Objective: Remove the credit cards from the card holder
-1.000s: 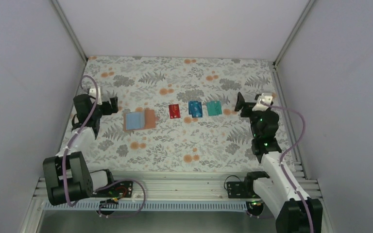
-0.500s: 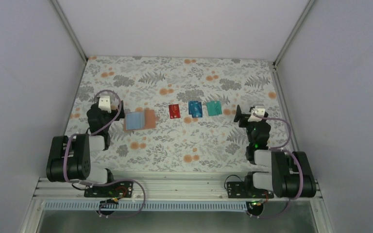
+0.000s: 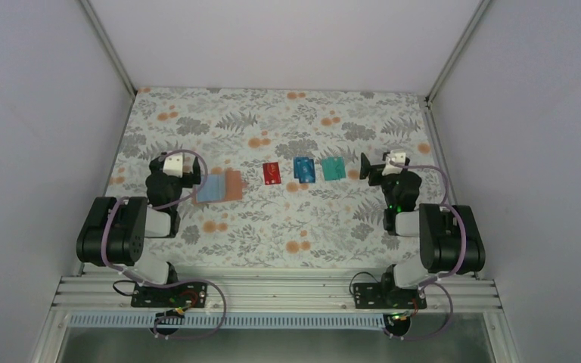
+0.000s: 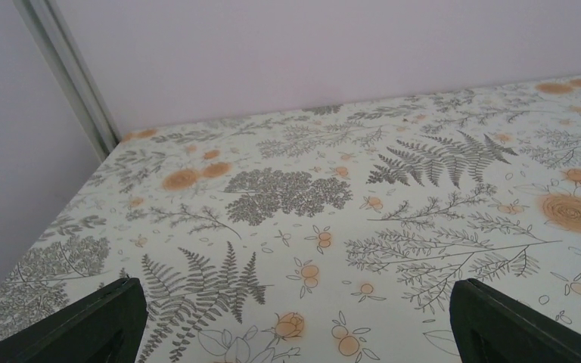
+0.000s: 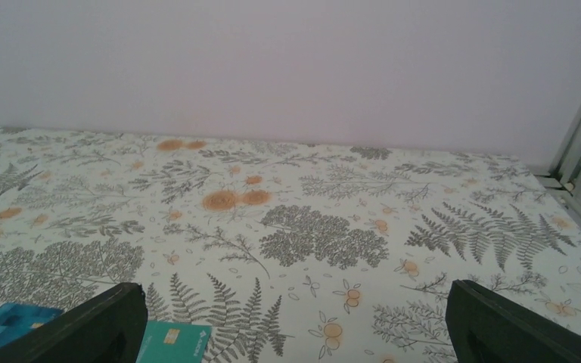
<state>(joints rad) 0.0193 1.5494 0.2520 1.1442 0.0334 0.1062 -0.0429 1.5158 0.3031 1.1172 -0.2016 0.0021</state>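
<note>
Top external view: against 0.5 s ago the left arm's elbow has moved forward, away from its base, and the left gripper [image 3: 194, 175] has edged right until it is by the far-left corner of the card holder [image 3: 221, 185]; whether they touch I cannot tell. In the left wrist view its 2 dark fingers [image 4: 98, 321] stand wide apart with only floral cloth between them. The holder lies flat and unfolded just right of that gripper, unmoved, a light blue panel beside a reddish-brown one. Further right, well apart from both grippers, the cards lie in a row on the table [image 3: 272, 227], also unmoved: the red card [image 3: 272, 173], the two overlapping blue cards [image 3: 304, 169], then the teal card [image 3: 333, 168], thin flat rectangles. The right gripper [image 3: 365, 165] sits just right of the teal card, further from its base than before, its arm folded. Its jaws are spread with nothing held; the right wrist view shows the blue and teal cards at its lower left
</note>
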